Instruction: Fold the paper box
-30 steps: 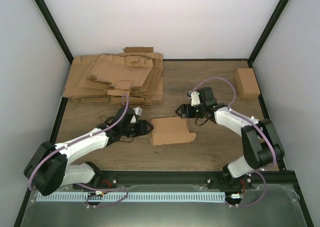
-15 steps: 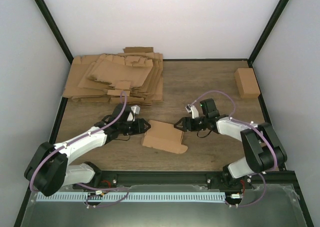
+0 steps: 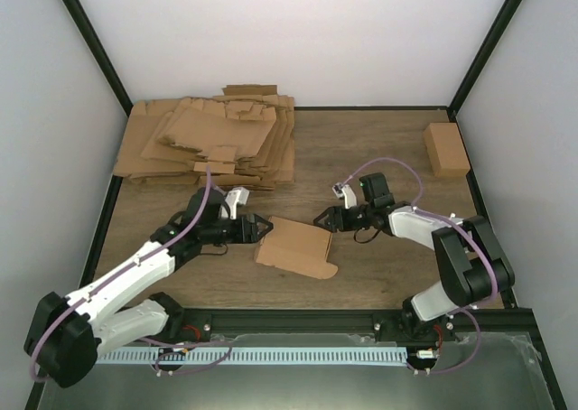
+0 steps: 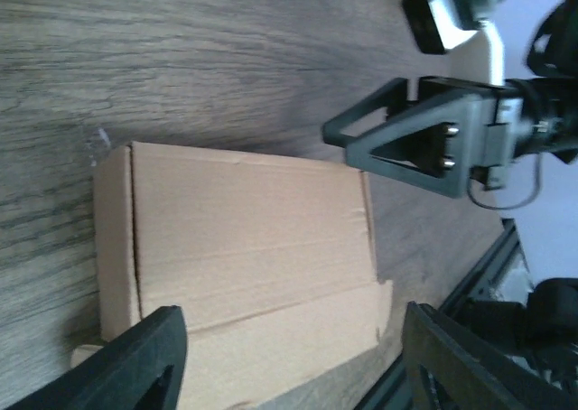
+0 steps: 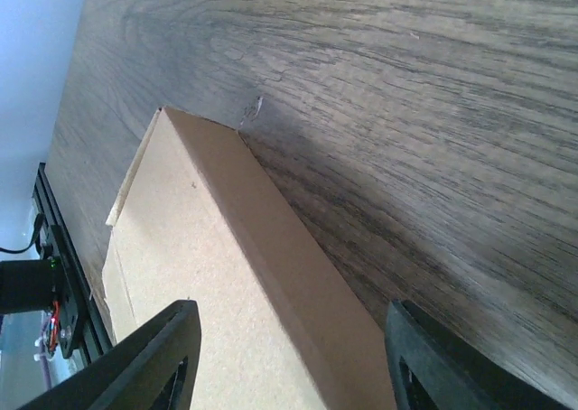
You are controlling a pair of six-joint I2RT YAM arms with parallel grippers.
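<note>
The paper box (image 3: pixel 295 246) is a small brown folded carton lying flat on the wooden table, turned slightly, with a tab at its near right corner. My left gripper (image 3: pixel 256 228) is open at its left end, not touching it; in the left wrist view the box (image 4: pixel 244 247) lies ahead of the gripper (image 4: pixel 289 360). My right gripper (image 3: pixel 322 219) is open at the box's far right corner, apart from it; the right wrist view shows the box's (image 5: pixel 226 311) edge between the open fingers of the gripper (image 5: pixel 293 356).
A thick heap of flat brown cardboard sheets (image 3: pixel 212 144) lies at the back left. A finished small carton (image 3: pixel 446 149) sits at the back right by the wall. The black frame rail (image 3: pixel 298 321) runs along the near edge.
The box has been turned and shifted toward the near left. Both grippers have moved with it, the left gripper rising and the right gripper coming down toward the box's corner.
</note>
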